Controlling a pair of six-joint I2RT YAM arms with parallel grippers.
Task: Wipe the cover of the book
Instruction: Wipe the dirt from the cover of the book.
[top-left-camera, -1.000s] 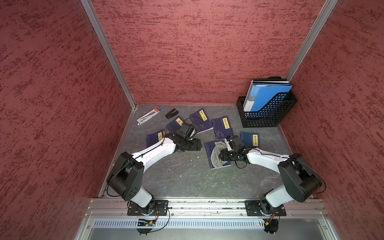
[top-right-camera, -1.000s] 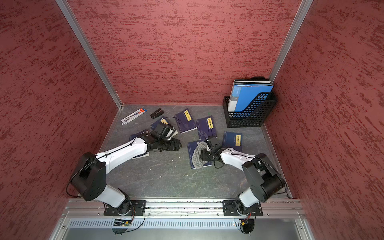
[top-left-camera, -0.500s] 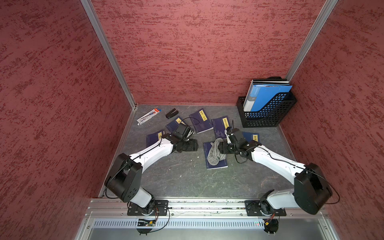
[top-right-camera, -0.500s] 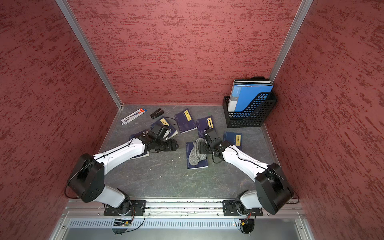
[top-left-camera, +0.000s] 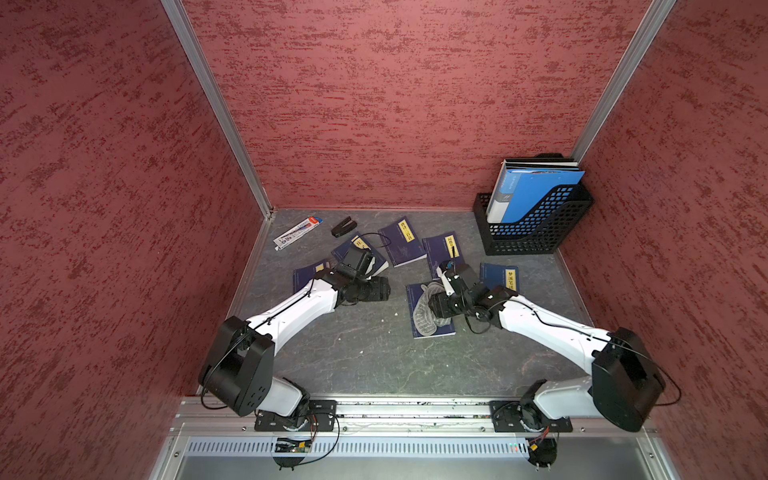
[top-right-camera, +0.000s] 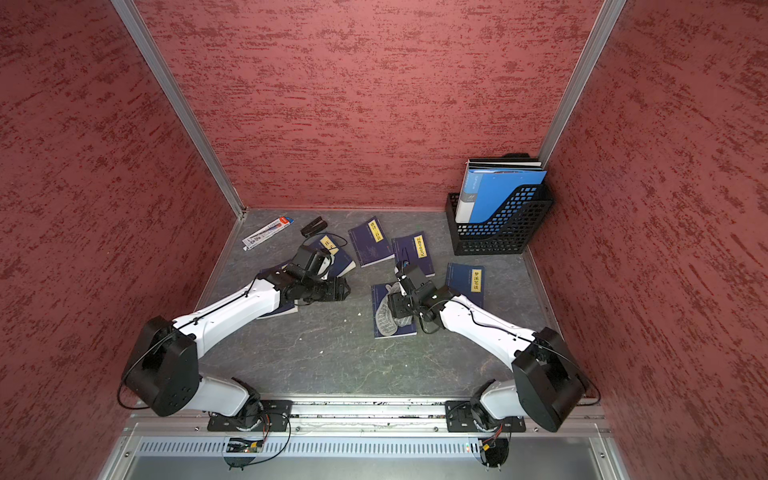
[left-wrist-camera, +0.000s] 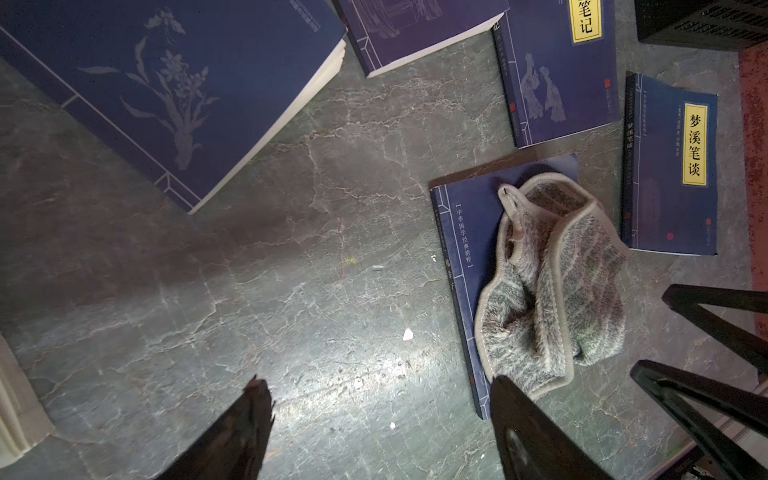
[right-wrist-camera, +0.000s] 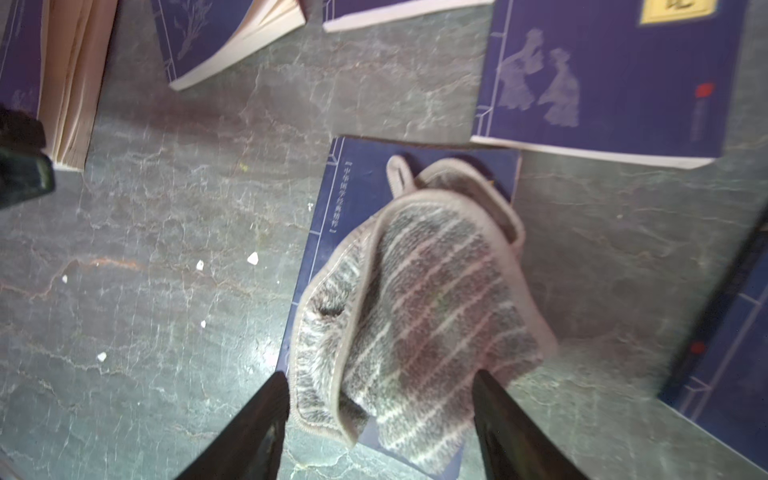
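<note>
Right tool (right-wrist-camera: 380, 374) spread, fingers straddling the grey cloth (right-wrist-camera: 415, 311) on the blue book (right-wrist-camera: 357, 187), mid-frame; right arm reaches low from lower right. Left tool (left-wrist-camera: 378, 380) spread above the counter (left-wrist-camera: 208, 291), arm outstretched.

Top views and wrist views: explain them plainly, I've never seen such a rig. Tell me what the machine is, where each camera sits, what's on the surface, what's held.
Two white robot arms are mounted at the front edge of a grey table. Two pictures look down from one overhead camera pair; the other two come from a camera on each arm's wrist. On the table lie several dark blue books, a pen pack and a black rack of blue folders. A striped cloth lies crumpled on one book. The right end effector stands open astride the cloth, apparently not clamping it; the left end effector is open and empty.
</note>
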